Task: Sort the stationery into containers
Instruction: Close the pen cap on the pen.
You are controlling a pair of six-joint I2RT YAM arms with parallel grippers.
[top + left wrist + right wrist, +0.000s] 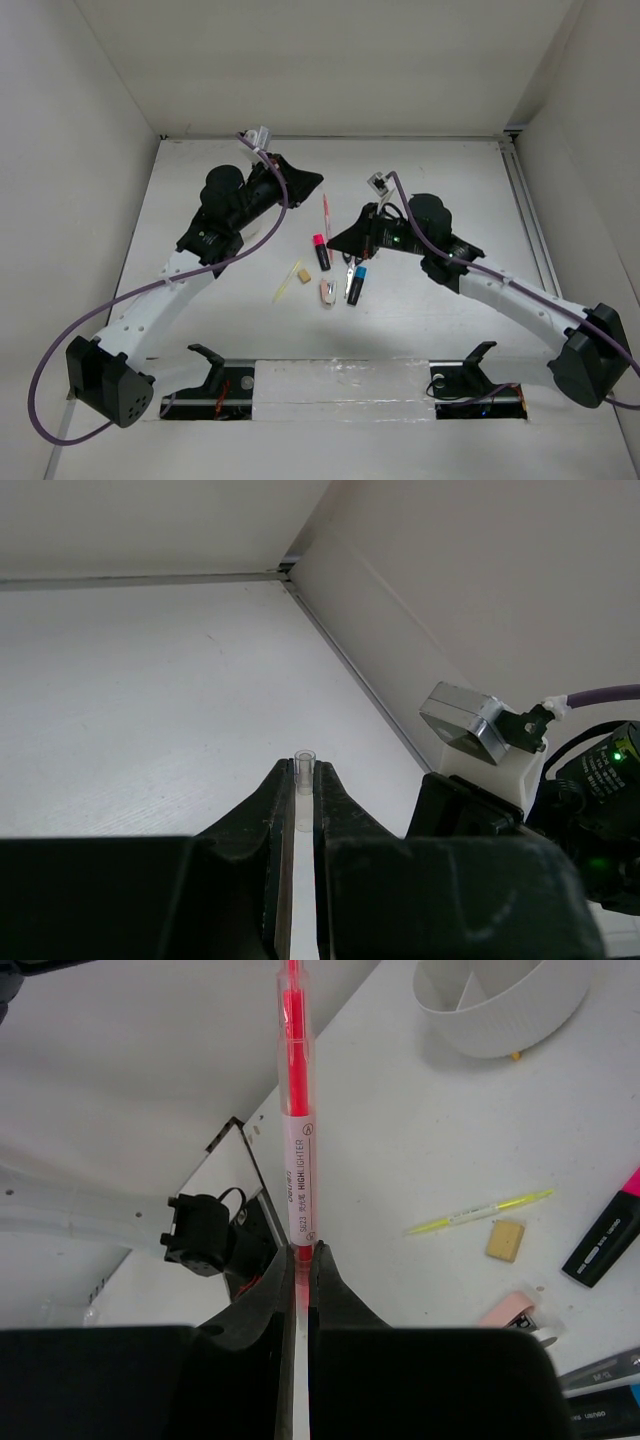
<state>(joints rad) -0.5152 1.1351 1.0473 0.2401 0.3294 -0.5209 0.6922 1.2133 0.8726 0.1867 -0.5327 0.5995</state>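
- The white tray (500,1020) appears only in the right wrist view. It stands on the desk (440,170), well apart from the pink pen (326,215), on the same side as the yellow stick.
- The thin yellow stick (285,285) lies left of the pen and nearer the arm bases. The tan eraser (302,274) is just beside it, on the pen's side.
- The left hand (318,181) is at the pen's far end. Its fingers are almost together with a small clear tube end (305,765) between them. They pinch it.
- The pink-capped highlighter (321,252) lies just left of the pen's near end.
- The pen runs between the two hands, and its near end is clamped in the right hand.
- The white-pink piece (327,291) lies on the desk nearer the bases than the pen.
- The right hand (303,1250) is closed on the pen, and the printed barrel sticks out beyond its fingertips.
- The blue-capped highlighter (357,284) lies right of the pen, nearer the bases.
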